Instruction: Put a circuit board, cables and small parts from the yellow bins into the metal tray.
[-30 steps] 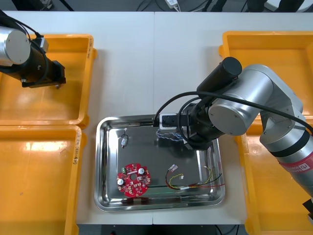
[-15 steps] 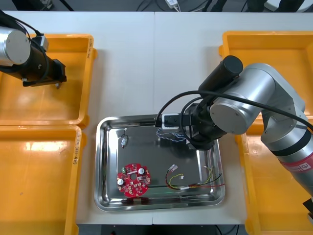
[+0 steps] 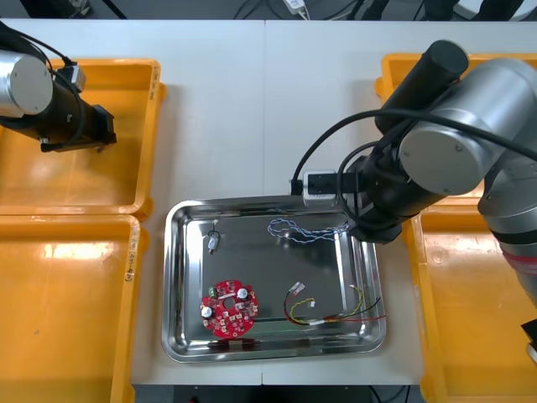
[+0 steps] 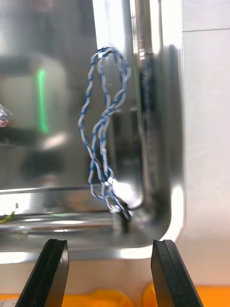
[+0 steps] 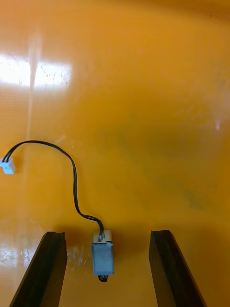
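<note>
The metal tray (image 3: 180, 277) holds a round red circuit board (image 3: 228, 309), a small metal part (image 3: 213, 242), a red and yellow cable (image 3: 336, 312) and a twisted blue and white cable (image 3: 306, 229). My right gripper (image 4: 109, 244) is open and holds nothing. It hangs just outside the tray's far right corner, and the blue and white cable (image 4: 103, 129) lies loose in the tray beyond its fingertips. My left gripper (image 5: 106, 235) is open low inside the far left yellow bin (image 3: 126, 75). A small metal part (image 5: 102, 256) on a black cable (image 5: 73, 180) lies between its fingers.
Two yellow bins stand at each side: the near left bin (image 3: 67, 311), the far right bin (image 3: 503, 75) and the near right bin (image 3: 470, 319) besides the far left one. The right arm's wrist (image 3: 377, 193) hangs over the tray's far right rim.
My right arm has drawn back to the right and away from the tray's inside, leaving the blue and white cable lying in the tray. The left arm has not moved.
</note>
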You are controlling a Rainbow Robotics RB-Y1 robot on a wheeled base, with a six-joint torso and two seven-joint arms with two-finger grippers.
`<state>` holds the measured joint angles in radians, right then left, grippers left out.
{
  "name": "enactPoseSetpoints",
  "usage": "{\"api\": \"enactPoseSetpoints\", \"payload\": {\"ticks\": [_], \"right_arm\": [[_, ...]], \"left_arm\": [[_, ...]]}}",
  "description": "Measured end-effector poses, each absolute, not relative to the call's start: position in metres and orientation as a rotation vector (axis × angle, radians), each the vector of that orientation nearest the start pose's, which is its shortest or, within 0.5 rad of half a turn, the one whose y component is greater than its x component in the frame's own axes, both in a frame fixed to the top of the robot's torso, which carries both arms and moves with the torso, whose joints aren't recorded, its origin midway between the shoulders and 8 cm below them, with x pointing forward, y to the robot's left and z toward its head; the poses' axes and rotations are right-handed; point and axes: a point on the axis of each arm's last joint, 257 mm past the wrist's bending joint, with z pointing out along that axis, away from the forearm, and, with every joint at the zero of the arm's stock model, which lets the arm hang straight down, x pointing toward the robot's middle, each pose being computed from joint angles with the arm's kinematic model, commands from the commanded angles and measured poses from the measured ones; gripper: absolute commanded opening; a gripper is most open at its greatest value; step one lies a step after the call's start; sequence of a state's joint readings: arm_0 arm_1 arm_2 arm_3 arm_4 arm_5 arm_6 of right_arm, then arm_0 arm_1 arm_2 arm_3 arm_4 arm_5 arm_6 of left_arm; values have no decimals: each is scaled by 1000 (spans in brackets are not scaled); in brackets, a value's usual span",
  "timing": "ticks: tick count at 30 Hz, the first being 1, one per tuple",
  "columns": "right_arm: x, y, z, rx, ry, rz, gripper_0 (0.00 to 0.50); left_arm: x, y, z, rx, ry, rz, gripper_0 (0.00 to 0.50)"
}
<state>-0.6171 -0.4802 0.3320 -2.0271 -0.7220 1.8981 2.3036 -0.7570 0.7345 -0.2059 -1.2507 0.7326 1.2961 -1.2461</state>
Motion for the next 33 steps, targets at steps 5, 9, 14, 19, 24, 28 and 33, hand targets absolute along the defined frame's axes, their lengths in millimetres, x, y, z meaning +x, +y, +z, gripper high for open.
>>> {"api": "enactPoseSetpoints", "payload": {"ticks": [5, 9, 14, 19, 24, 28, 33], "right_arm": [[424, -117, -163, -1745, 2040, -115, 500], [428, -125, -141, -1600, 2101, -66, 500], [432, -153, -121, -1433, 2191, -42, 500], [439, -189, -107, -1203, 2316, -56, 500], [443, -216, -97, -1046, 2387, -91, 500], [444, -235, -96, -871, 2479, -61, 500], [450, -260, -96, -729, 2550, -40, 500]], "left_arm": [[597, 336, -195, -158, 2513, -87, 500], [598, 336, -194, -153, 2510, -87, 500], [599, 336, -193, -143, 2506, -85, 0], [599, 335, -193, -143, 2504, -86, 0], [600, 335, -193, -143, 2501, -86, 0], [600, 335, -192, -142, 2499, -87, 0], [600, 335, -192, -142, 2499, -87, 0]]}}
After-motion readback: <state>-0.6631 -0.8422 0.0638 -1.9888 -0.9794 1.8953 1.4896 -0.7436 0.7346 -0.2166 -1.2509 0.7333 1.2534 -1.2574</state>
